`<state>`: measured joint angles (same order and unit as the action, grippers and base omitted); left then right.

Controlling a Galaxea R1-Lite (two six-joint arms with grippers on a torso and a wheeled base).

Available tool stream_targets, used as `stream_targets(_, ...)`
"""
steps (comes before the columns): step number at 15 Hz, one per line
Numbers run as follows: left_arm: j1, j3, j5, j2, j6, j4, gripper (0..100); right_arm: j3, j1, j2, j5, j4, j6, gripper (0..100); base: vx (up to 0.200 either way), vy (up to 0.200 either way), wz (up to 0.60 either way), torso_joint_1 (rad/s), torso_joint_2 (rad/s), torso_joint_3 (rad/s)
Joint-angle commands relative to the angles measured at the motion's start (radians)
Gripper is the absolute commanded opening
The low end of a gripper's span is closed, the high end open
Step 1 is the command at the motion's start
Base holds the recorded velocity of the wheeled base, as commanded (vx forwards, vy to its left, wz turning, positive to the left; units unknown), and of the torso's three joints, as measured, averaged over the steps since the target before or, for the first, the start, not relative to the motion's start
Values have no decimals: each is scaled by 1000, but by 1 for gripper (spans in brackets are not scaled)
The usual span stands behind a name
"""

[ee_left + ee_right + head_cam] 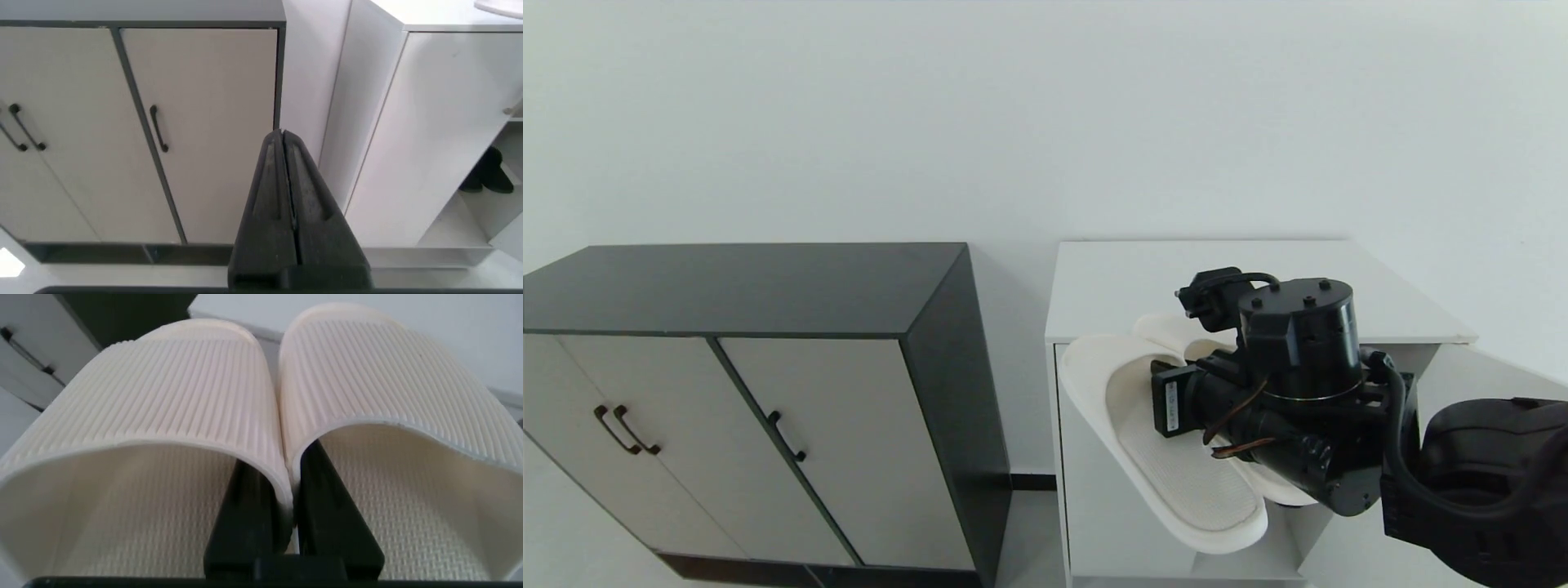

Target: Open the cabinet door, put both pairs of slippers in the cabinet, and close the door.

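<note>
Cream slippers pinched in my right hand, cabinet not yet opened.

Head view: my right hand point(1174, 402) carries the pair of cream ribbed rubber slippers point(1184, 478) in the air in front of the white side unit point(1176, 278), soles tilted toward the black-framed cabinet with pale beige doors point(743, 286); all three doors are shut, so I judge the pair has nowhere to go until the slim black door handle point(786, 435) is pulled. Left wrist view: my left hand point(288, 204) is clenched on nothing, fingers pressed flat together, low and facing those doors, well placed to take the handle. A dark shape point(490, 171) lies in the white unit's open shelf, possibly the second pair. Right wrist view: my fingers point(245, 514) reach under the two straps and squeeze their neighbouring edges together, so one grasp carries both slippers.
</note>
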<state>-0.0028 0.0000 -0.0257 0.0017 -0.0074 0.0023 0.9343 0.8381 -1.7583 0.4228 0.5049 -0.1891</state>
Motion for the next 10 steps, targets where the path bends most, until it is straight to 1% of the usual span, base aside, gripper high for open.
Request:
stream_targets(1,0,0,0,0,0,1,0,0,1,-6,-1,0,8,0,-200,0,0,7,7,-2)
stream_targets(2,0,0,0,0,0,1,0,0,1,-10,-1,1,8,0,-200,0,0,2,-2,2)
stream_targets(10,0,0,-2,0,0,1,0,-3,1,-9,1,1,19,0,0,0,0,0,0,0)
